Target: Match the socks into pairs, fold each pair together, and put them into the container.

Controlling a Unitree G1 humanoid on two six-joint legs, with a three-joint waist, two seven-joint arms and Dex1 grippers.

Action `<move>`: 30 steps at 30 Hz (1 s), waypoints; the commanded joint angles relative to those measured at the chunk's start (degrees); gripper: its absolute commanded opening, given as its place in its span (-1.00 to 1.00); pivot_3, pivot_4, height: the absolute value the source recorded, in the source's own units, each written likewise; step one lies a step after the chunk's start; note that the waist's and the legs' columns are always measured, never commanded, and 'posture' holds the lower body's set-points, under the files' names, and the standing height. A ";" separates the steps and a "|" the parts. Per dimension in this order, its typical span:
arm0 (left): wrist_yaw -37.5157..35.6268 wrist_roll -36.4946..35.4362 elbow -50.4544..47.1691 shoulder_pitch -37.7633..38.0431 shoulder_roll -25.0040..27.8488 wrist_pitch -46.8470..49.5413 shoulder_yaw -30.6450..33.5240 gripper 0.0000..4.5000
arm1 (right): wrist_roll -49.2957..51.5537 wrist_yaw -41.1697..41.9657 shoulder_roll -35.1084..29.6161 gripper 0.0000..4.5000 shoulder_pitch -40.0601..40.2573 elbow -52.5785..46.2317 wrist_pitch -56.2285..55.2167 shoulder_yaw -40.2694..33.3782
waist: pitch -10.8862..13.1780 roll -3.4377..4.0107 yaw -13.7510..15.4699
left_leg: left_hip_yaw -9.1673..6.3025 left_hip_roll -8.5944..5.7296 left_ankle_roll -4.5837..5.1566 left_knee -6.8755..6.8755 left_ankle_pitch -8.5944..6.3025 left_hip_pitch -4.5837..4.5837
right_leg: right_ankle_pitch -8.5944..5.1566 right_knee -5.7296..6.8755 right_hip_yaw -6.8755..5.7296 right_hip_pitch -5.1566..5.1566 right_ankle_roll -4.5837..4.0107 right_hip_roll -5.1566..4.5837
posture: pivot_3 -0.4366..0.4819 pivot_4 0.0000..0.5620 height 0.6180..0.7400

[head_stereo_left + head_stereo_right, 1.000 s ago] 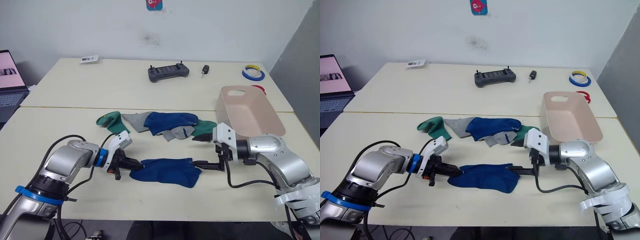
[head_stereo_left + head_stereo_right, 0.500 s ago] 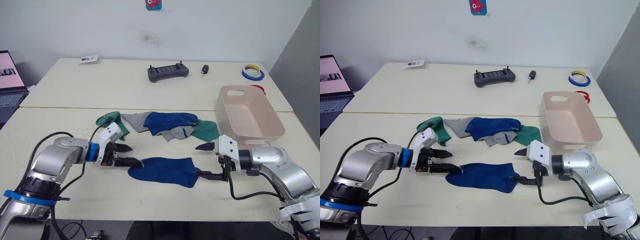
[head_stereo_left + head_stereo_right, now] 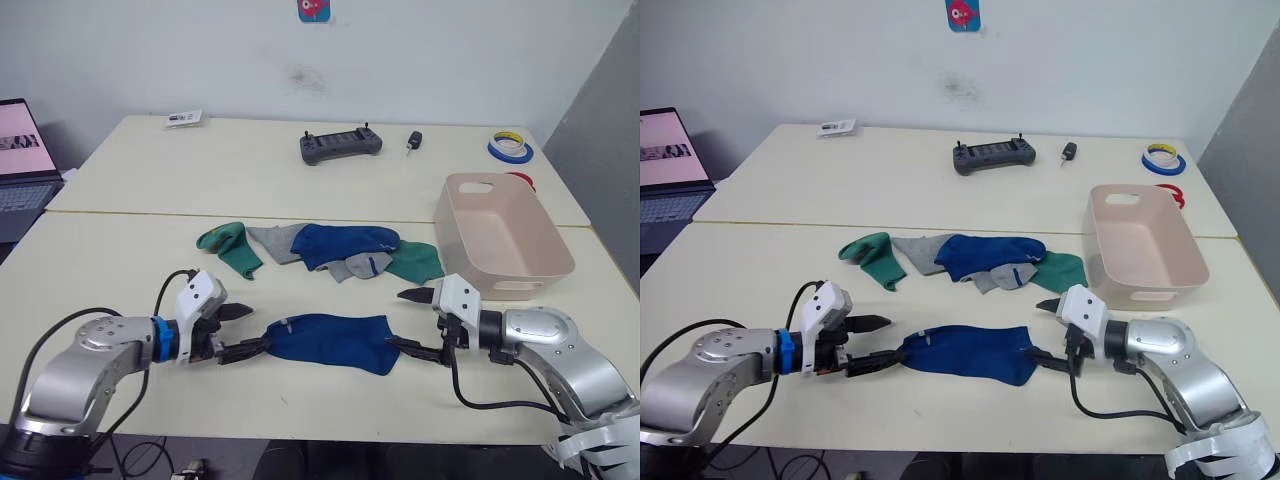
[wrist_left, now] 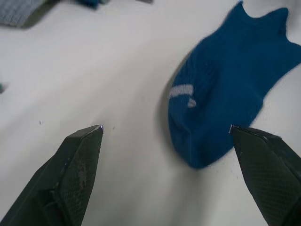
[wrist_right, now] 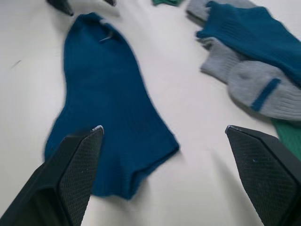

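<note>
Barely begun, I'd say: one blue sock (image 3: 330, 341) lies flat near the table's (image 3: 130, 260) front edge between the wide-open left gripper (image 3: 236, 331) and right gripper (image 3: 412, 321), the other socks (image 3: 330, 250) are heaped mid-table, and the container (image 3: 500, 240) by the right edge is empty.

sock (image 3: 330, 340) front, between end effectors | sock pile (image 3: 320, 250) behind | container (image 3: 505, 235) right
</note>
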 commanded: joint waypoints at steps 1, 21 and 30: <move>3.08 1.59 -0.90 -0.32 -1.72 -2.42 -0.83 0.98 | -0.96 -1.78 0.15 1.00 1.43 -1.10 -0.25 -0.73 | 0.00 0.00 -0.02 | 0.01 0.00 0.00 0.00 0.00 -0.01 | 0.00 0.00 0.01 -0.01 0.00 0.00 | -0.05 -0.47 1.00; 2.78 2.57 1.26 -0.04 -2.65 -5.19 -2.96 -1.00 | -1.32 -3.35 1.29 -0.76 5.79 -3.81 3.58 1.86 | 0.00 0.00 -0.04 | 0.01 0.00 0.00 -0.02 0.00 0.01 | 0.00 0.01 0.00 0.00 0.00 0.02 | -0.05 -0.47 1.00; -0.93 -3.49 -3.83 4.18 -0.90 -1.31 -0.12 -1.00 | 4.64 1.77 -0.65 -0.98 6.16 -7.66 6.40 0.48 | 0.00 0.00 -0.05 | -0.01 0.01 0.00 -0.02 0.00 0.01 | 0.00 0.01 -0.01 0.00 0.00 0.02 | -0.05 -0.47 1.00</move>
